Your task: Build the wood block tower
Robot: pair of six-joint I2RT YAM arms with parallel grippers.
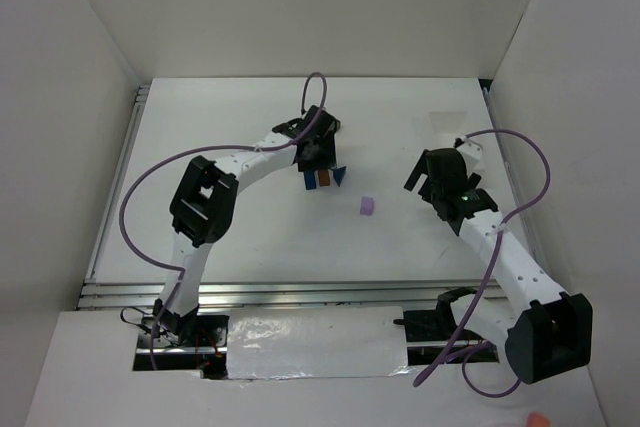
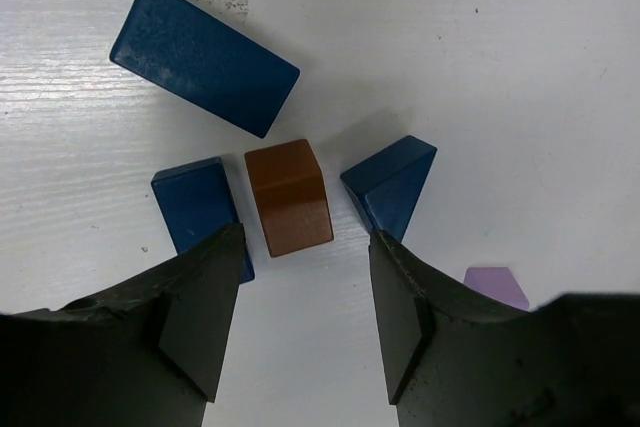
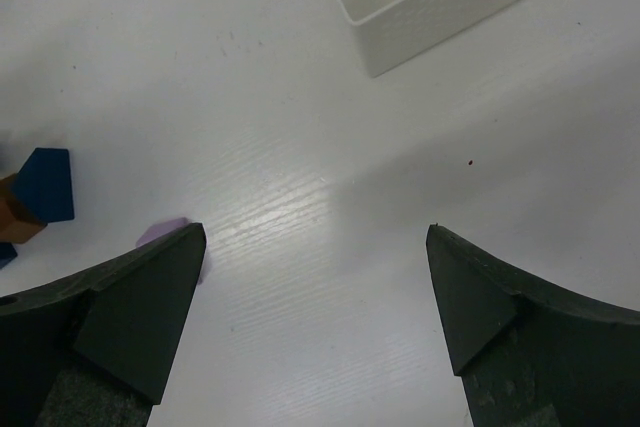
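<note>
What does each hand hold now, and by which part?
Nothing is held. The left hand is open above the brown block, not gripping it; the right hand is open over the table.

Lavender block half behind left pincer; white tray cut by top edge.

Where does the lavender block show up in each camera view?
Top external: lavender block lies alone near mid-picture, right of the other blocks.
Left wrist: lower right, partly hidden behind the left gripper.
Right wrist: lower left, peeking over the right gripper.
Shared landmark: brown-orange block.
</note>
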